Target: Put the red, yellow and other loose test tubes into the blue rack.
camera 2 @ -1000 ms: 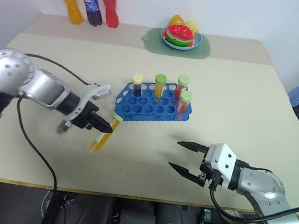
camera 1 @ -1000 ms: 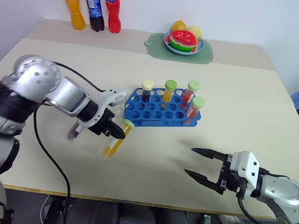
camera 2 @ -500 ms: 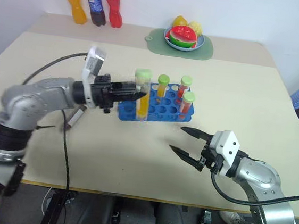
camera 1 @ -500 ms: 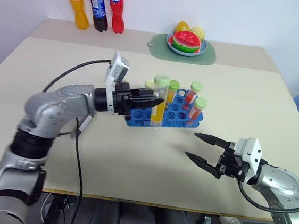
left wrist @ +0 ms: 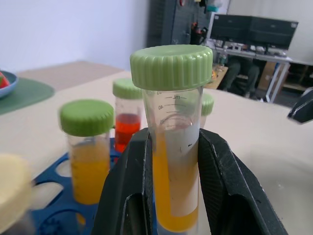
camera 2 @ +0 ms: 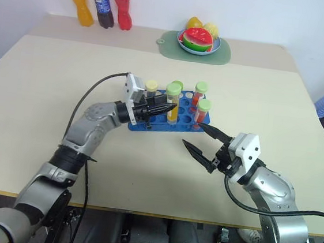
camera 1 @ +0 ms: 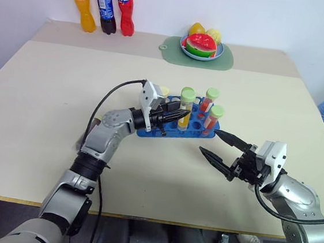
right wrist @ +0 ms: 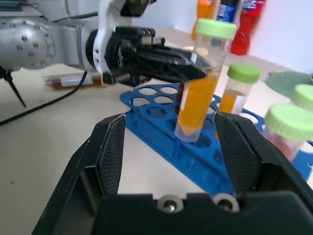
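My left gripper (camera 1: 175, 116) is shut on a test tube (camera 1: 185, 109) of yellow-orange liquid with a light green cap. It holds the tube upright over the near rows of the blue rack (camera 1: 151, 131), with the tube's lower end at the rack's top. Standing in the rack are a dark tube with a cream cap (camera 1: 164, 91), another yellow tube (left wrist: 87, 147) and two red tubes (camera 1: 211, 97) (camera 1: 214, 116). Just right of the rack, my right gripper (camera 1: 208, 141) is open, empty and pointing at it. A brownish tube (right wrist: 73, 80) lies loose on the table left of the rack.
Three soda bottles (camera 1: 106, 6) stand at the table's far left edge. A green mat with a fruit bowl (camera 1: 200, 46) sits at the far middle. My left arm's black cable (camera 1: 102, 112) arcs over the table beside the rack.
My left arm has swung the yellow tube from low over the table left of the rack to over the rack, turning it from tilted to upright. The right gripper edged toward the rack.
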Robot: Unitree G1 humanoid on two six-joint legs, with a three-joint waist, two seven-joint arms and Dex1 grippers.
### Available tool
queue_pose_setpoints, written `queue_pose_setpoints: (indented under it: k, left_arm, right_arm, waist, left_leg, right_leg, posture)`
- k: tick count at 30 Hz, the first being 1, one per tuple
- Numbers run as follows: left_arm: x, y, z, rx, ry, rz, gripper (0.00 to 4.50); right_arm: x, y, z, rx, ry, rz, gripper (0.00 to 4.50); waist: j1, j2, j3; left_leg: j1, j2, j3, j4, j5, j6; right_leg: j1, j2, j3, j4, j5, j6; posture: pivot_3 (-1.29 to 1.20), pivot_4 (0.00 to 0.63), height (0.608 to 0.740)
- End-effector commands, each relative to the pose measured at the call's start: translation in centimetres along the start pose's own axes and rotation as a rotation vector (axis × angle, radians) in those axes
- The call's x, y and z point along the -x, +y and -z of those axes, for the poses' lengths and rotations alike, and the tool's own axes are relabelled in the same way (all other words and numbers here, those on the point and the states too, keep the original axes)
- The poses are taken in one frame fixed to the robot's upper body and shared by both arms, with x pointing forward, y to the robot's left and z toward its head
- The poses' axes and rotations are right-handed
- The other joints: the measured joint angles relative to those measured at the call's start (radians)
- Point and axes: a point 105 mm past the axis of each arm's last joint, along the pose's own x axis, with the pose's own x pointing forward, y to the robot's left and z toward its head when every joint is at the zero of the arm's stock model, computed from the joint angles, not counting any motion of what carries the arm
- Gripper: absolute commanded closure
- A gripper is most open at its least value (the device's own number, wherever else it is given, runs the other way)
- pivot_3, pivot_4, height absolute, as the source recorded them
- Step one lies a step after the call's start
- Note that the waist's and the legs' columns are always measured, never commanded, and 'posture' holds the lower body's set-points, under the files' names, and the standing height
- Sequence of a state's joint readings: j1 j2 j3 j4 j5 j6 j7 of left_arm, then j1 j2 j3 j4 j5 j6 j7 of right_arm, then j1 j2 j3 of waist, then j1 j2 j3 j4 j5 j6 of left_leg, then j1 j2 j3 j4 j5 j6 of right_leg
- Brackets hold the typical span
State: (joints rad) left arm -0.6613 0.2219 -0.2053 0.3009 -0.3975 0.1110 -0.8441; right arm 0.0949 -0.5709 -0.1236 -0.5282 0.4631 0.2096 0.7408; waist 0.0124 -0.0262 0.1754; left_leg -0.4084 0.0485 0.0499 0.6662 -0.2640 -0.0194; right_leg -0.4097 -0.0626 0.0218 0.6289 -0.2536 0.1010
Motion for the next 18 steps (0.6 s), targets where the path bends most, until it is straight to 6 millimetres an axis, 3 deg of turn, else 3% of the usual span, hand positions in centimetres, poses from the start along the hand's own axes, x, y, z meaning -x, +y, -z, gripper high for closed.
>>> queue_pose_setpoints:
  k: [1, 9, 12, 18]
  left_arm:
    - [-0.8, 0.2, 0.3, -0.070, 0.002, -0.001, 3.76]
    - [-1.2, 0.1, 2.6, -0.162, 0.063, 0.009, 3.76]
    - [-0.9, -0.5, 2.8, -0.072, 0.049, 0.067, 3.76]
    - [-1.0, -0.7, -1.1, -0.072, -0.120, 0.045, 0.62]
  right_arm:
    - [-0.2, 0.5, -1.5, 0.048, -0.048, -0.004, 1.30]
    - [0.2, 0.4, -1.5, 0.056, -0.042, 0.022, 1.30]
    - [0.1, 0.4, -1.5, 0.057, -0.044, 0.027, 1.30]
    - [-0.1, 0.4, -1.4, 0.054, -0.046, 0.028, 1.30]
  waist:
    - [0.000, 0.000, 0.000]
    - [0.000, 0.000, 0.000]
    - [0.000, 0.000, 0.000]
    - [0.001, 0.000, 0.000]
  left_leg:
    - [0.000, 0.000, 0.000, 0.000, 0.000, 0.000]
    - [0.000, 0.000, 0.000, 0.000, 0.000, 0.000]
    - [0.000, 0.000, 0.000, 0.000, 0.000, 0.000]
    - [0.000, 0.000, 0.000, 0.000, 0.000, 0.001]
  right_leg:
    - [0.000, 0.000, 0.000, 0.000, 0.000, 0.000]
    - [0.000, 0.000, 0.000, 0.000, 0.000, 0.000]
    - [0.000, 0.000, 0.000, 0.000, 0.000, 0.000]
    - [0.000, 0.000, 0.000, 0.000, 0.000, 0.000]
  posture:
    - [0.00, 0.150, 0.740]
    - [0.00, 0.150, 0.740]
    - [0.00, 0.150, 0.740]
    - [0.00, 0.150, 0.740]
